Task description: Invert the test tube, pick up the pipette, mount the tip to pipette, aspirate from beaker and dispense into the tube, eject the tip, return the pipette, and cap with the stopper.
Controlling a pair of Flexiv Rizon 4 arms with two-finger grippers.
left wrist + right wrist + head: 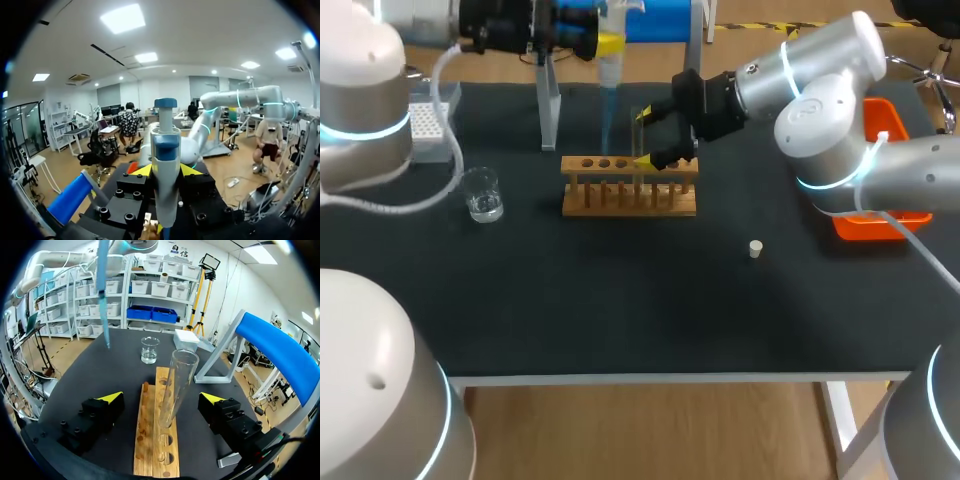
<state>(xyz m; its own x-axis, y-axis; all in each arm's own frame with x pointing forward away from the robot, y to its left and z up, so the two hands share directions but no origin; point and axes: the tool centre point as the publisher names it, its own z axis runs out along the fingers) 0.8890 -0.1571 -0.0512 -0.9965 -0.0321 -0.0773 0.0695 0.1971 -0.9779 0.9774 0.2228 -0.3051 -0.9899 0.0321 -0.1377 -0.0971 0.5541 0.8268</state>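
Pipette (165,145) stands upright, pinched in the left gripper (165,171), with a yellow tip pressed against each side of its body. In the head view it hangs near the table's twelve o'clock edge, and its blue shaft (607,115) points down just behind the wooden rack (630,190). The right gripper (161,398) is spread wide astride the rack and holds nothing. The glass test tube (177,375) stands mouth-up and slightly tilted in a hole of the rack, between the two fingers and touching neither. From the rack, the beaker (482,194), with a little clear liquid in it, is at nine o'clock. The white stopper (755,248) lies at four o'clock on the black table (620,300). The tip box (425,122) is at ten o'clock.
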